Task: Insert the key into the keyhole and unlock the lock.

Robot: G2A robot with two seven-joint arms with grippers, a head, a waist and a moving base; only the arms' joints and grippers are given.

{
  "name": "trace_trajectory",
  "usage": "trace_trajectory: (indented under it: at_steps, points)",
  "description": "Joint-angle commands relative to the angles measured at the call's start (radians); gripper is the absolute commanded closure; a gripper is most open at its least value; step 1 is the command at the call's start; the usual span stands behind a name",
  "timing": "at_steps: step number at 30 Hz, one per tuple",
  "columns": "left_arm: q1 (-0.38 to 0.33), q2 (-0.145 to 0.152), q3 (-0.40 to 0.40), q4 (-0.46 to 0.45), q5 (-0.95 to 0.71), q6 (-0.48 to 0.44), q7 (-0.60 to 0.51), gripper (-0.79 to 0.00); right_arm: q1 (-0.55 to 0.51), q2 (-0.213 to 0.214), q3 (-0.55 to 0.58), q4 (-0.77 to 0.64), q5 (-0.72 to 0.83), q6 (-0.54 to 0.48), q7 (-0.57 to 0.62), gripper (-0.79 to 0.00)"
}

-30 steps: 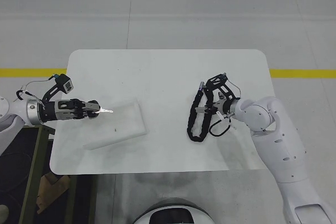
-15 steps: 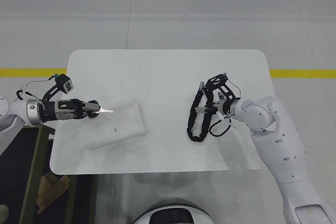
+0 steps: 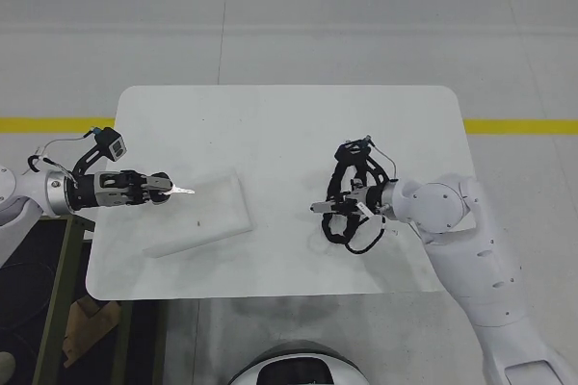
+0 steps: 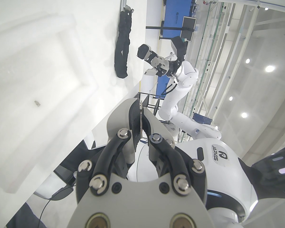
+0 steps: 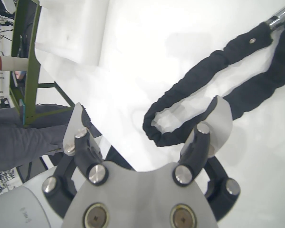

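**Left arm holds the key (image 3: 181, 191); the lock (image 4: 123, 48) lies well apart to its right**

The left gripper (image 3: 164, 188) is clamped on the key, blade pointing across the table (image 3: 270, 115) toward the lock. The lock, a black-sleeved chain, lies on the table's right half, long axis running near to far, metal end (image 4: 123, 2) at the far tip. The right gripper (image 5: 147, 104), jaws wide apart, hovers over its near loop and is the closer arm.

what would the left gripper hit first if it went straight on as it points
Probably the white foam block, just ahead of the left gripper and the key it holds. Height is unclear; if it clears the block, the chain lock comes next.
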Motion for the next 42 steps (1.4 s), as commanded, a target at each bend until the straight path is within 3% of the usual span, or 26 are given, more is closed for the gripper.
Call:
trace_trajectory:
  at_steps: [1,4,15,17,21,25,33,42]
  points:
    - [0.0,0.0,0.0,0.0,0.0,0.0,0.0,0.0,0.015,-0.007,-0.007,0.02,0.051,0.083,0.022,-0.785]
    - [0.0,0.0,0.0,0.0,0.0,0.0,0.0,0.0,0.053,-0.016,-0.003,0.071,0.152,0.112,0.039,-0.785]
    - [0.0,0.0,0.0,0.0,0.0,0.0,0.0,0.0,0.054,-0.016,-0.001,0.074,0.148,0.113,0.035,-0.785]
    - [0.0,0.0,0.0,0.0,0.0,0.0,0.0,0.0,-0.001,-0.019,0.011,0.06,0.267,0.15,0.064,-0.785]
    - [0.0,0.0,0.0,0.0,0.0,0.0,0.0,0.0,0.098,-0.033,-0.015,0.104,0.346,0.315,0.107,-0.785]
    - [0.0,0.0,0.0,0.0,0.0,0.0,0.0,0.0,0.203,-0.05,-0.096,0.155,0.273,0.43,0.103,-0.785]
    - [0.0,0.0,0.0,0.0,0.0,0.0,0.0,0.0,0.376,-0.094,-0.281,0.388,0.081,0.553,-0.02,-0.785]
    - [0.0,0.0,0.0,0.0,0.0,0.0,0.0,0.0,0.444,-0.129,-0.361,0.512,0.019,0.592,-0.059,-0.785]
